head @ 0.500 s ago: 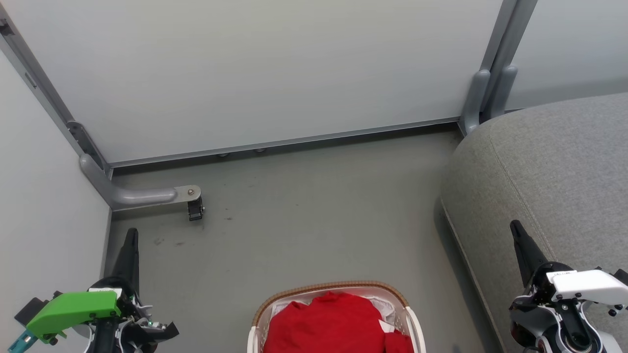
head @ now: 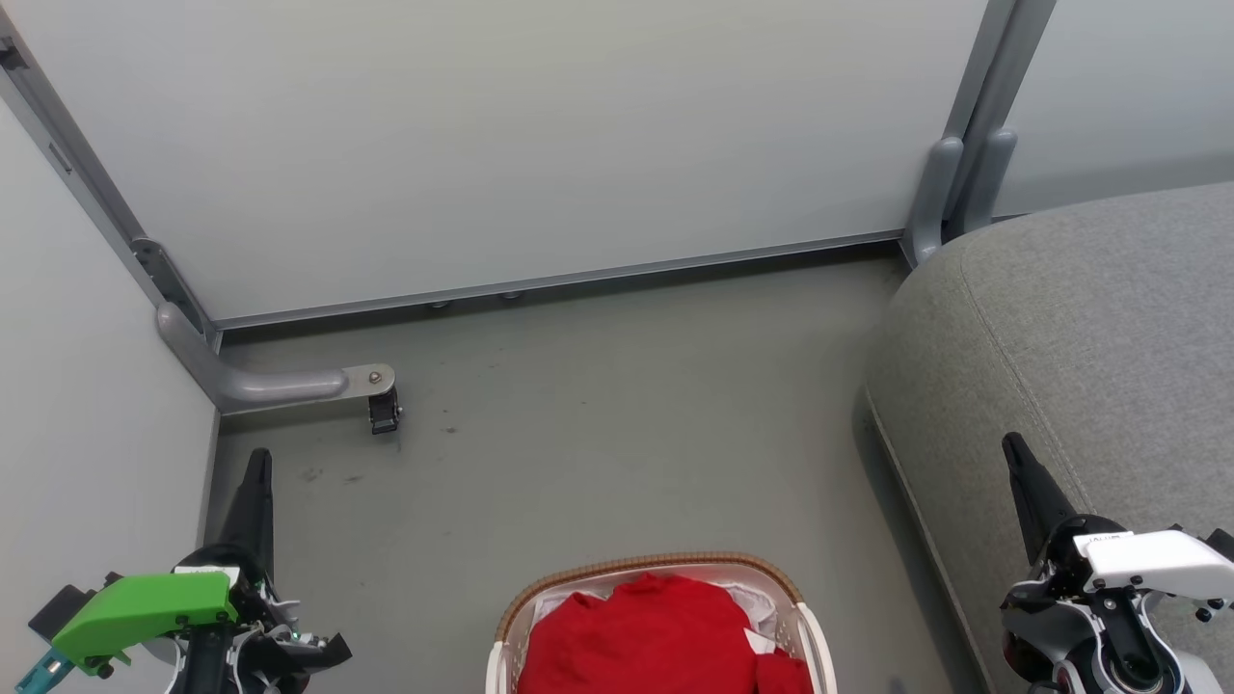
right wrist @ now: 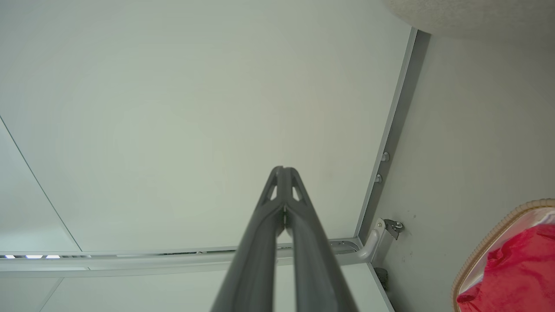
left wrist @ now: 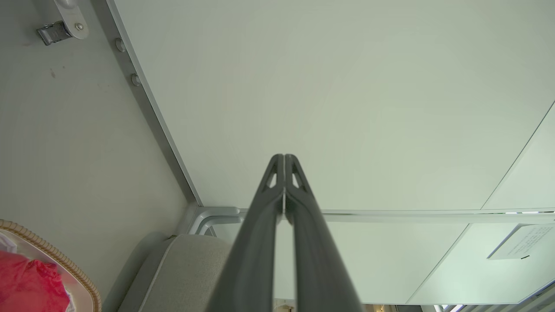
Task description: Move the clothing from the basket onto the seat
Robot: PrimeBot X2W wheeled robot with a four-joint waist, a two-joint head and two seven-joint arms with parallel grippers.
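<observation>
White wall notice at lower right: print unreadable. Red clothing lies in the basket, lower centre, between and apart from left fingers and right fingers, both pressed together, empty.

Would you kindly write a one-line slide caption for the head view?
Red clothing lies in the basket beside the grey seat; left gripper and right gripper shut, empty.

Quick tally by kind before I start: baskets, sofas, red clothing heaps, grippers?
basket: 1
sofa: 1
red clothing heap: 1, garments within cannot be counted
grippers: 2, left gripper and right gripper, both shut
total: 5
</observation>
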